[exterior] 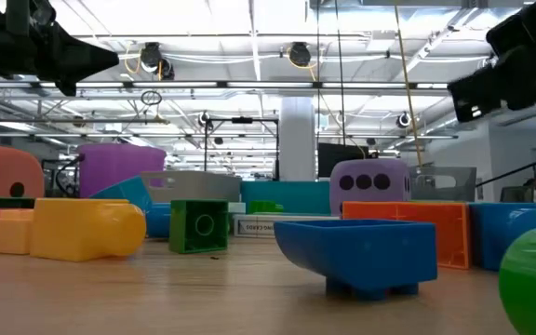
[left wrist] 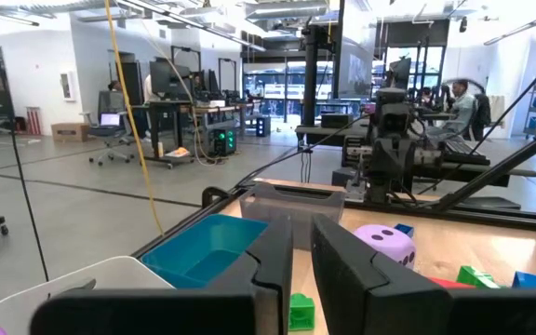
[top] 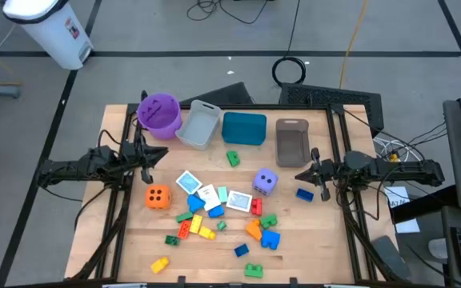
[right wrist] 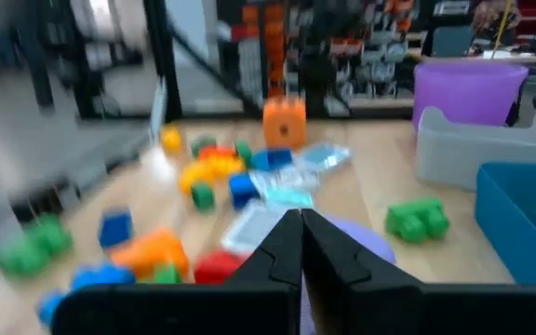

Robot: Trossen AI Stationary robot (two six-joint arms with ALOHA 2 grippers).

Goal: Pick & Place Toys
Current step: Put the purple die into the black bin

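Along the tabletop's [top: 310, 240] far edge stood the purple bucket [top: 160, 113] and three bins. The toys [top: 214, 210] lay scattered mid-table toward the near edge. The left gripper [top: 163, 154], slightly open, and right gripper [top: 299, 176], closed, both empty, hung at the side edges.

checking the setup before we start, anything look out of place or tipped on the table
Nothing looks damaged or tipped. The purple bucket and three bins stand in a row at the back. The toys lie scattered loose, with one green brick apart, close to the teal bin.
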